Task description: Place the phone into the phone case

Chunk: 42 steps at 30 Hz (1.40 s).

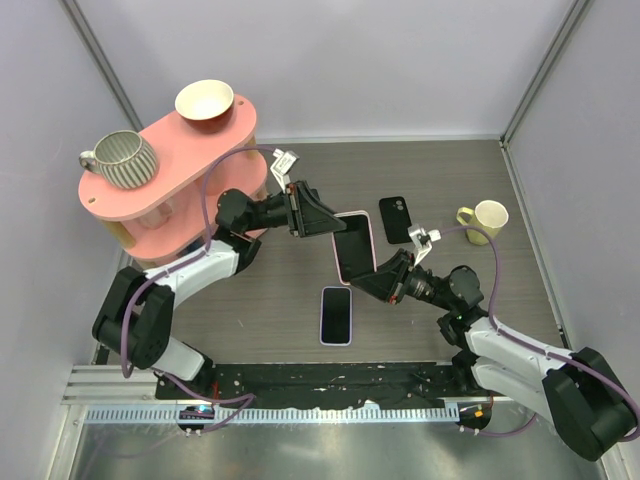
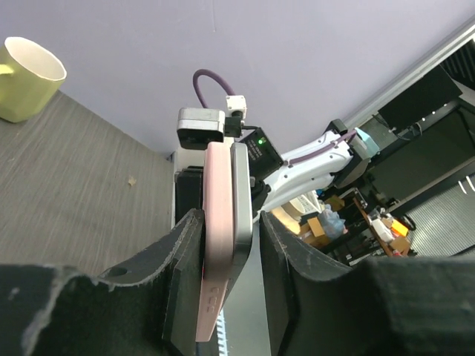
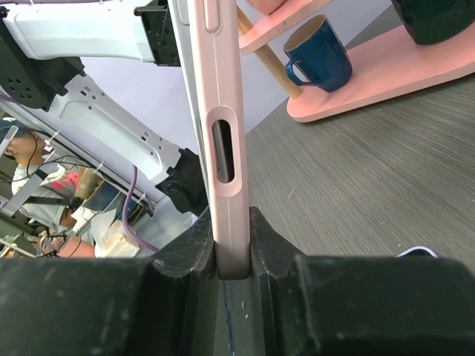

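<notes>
Top view: the right gripper (image 1: 379, 272) clamps one end of a pink case (image 1: 352, 248), held up with its other end between the left gripper's part-open fingers. Left wrist view: a grey phone (image 2: 241, 199) lies against the case. A second phone (image 1: 336, 315) lies on the table (image 1: 250, 320).

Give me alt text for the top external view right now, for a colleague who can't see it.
The left gripper is part open around one end, and the right gripper grips the other end, of a pink rectangular phone case at the middle of the grey wood-grain table. A dark-screened phone with a lilac rim lies flat just below it in the frame.
</notes>
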{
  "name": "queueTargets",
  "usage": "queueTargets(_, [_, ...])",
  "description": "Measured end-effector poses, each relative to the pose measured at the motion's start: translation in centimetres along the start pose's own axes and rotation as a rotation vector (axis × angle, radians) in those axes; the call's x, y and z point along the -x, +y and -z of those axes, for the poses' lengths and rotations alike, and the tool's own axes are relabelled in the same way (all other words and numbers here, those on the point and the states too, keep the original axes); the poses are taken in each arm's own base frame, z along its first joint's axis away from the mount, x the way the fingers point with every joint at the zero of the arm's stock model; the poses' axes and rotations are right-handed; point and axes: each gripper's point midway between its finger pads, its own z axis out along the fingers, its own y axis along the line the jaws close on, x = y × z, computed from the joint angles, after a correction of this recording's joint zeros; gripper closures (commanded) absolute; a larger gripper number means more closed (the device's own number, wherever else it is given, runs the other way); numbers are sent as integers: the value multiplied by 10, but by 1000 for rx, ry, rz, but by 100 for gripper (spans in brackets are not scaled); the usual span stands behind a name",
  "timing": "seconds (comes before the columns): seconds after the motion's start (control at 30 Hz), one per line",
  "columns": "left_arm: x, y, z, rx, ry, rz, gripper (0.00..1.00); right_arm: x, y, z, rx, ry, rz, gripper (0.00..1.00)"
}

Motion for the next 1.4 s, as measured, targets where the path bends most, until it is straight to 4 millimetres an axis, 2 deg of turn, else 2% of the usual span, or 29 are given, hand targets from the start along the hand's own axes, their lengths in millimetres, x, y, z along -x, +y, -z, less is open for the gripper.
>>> queueTargets(0.2, [-2,-1,1,-23,-26,53,58,-3,-2,2,-4,1,-2,99])
queueTargets(0.3, [-1,0,2,-23,-38,59,64,-4,-3,2,-6,1,-4,99])
queueTargets(0.33, [-2,0,2,-23,-42,57,77,-4,-3,2,-6,0,-3,99])
queueTargets(0.43, [-2,3,3,-15,-57,38,100,-4,-1,2,1,5,-7,97])
queueTargets(0.53, [-4,10,5,9,-62,15,100,-6,-3,2,-1,12,-19,83])
queueTargets(0.57, [-5,13,5,24,-60,8,100,-7,-4,2,-5,15,-26,73])
queueTargets(0.67, [-8,17,7,61,-47,-15,100,-10,-9,2,-33,23,-54,54])
queueTargets(0.77, [-16,17,11,84,-5,-53,100,-5,-15,1,-78,2,-73,40])
queueTargets(0.83, [-21,17,12,97,18,-74,100,4,-15,0,-95,-19,-70,39])
queueTargets(0.93, [-28,20,16,116,53,-84,100,19,-8,-5,-96,-51,-50,43])
queueTargets(1.03, [-35,24,18,126,81,-75,100,31,-4,-9,-91,-70,-28,60])
queueTargets(1.07, [-37,24,18,124,88,-70,100,32,-4,-10,-94,-70,-28,70])
queueTargets(1.13, [-38,22,18,114,97,-71,100,33,-6,-12,-101,-64,-23,83])
queueTargets(1.17, [-38,21,18,113,99,-69,98,31,-7,-13,-101,-55,-27,96])
queueTargets(1.2, [-38,22,19,116,99,-68,93,31,-7,-13,-96,-49,-26,99])
queueTargets(1.23, [-38,23,20,120,98,-60,74,30,-6,-14,-88,-45,-18,99])
queueTargets(1.27, [-38,23,20,121,100,-50,68,30,-4,-14,-78,-42,-11,99])
queueTargets(1.4, [-36,20,19,113,102,-57,62,32,-2,-15,-68,-44,-12,99])
